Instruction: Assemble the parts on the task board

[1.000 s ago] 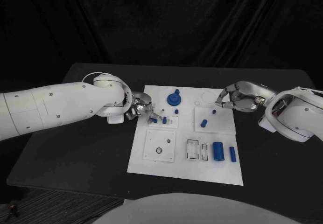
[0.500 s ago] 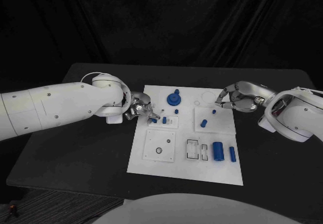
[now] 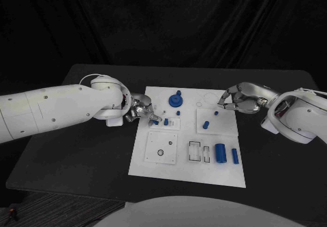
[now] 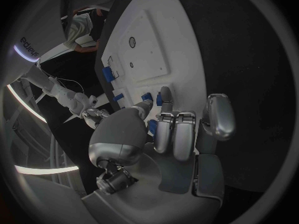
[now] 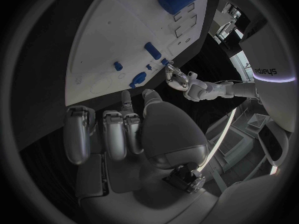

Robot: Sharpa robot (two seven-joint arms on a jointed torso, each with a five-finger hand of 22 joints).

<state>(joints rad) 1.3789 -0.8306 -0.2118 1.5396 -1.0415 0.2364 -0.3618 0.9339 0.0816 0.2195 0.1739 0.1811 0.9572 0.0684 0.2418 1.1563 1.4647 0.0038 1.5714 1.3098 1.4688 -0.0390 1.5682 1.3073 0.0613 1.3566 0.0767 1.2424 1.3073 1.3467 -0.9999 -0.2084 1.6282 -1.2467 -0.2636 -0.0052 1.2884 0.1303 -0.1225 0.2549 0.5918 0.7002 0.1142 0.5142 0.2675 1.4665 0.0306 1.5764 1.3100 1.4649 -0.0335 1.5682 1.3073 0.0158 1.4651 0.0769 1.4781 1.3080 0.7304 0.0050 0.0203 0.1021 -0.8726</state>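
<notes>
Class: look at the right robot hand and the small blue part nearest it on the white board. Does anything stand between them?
Nothing visible does. The right robot hand hovers at the task board's far right edge, and the small blue part lies just in front of its fingers on bare white board. The other blue pieces sit further off.

The scene is seen from high above in the head view, looking down over the black worktop [image 3: 81, 142] with the white task board [image 3: 204, 165] at its middle and an arm entering from each side. The left wrist view is taken from close behind the left hand [image 4: 168, 139], facing along the board's left edge, and the right wrist view from close behind the right hand [image 5: 124, 134], facing across the far right corner. The task board is shared by all three views, and the left hand [image 5: 181, 82] is also caught in the right wrist view.
</notes>
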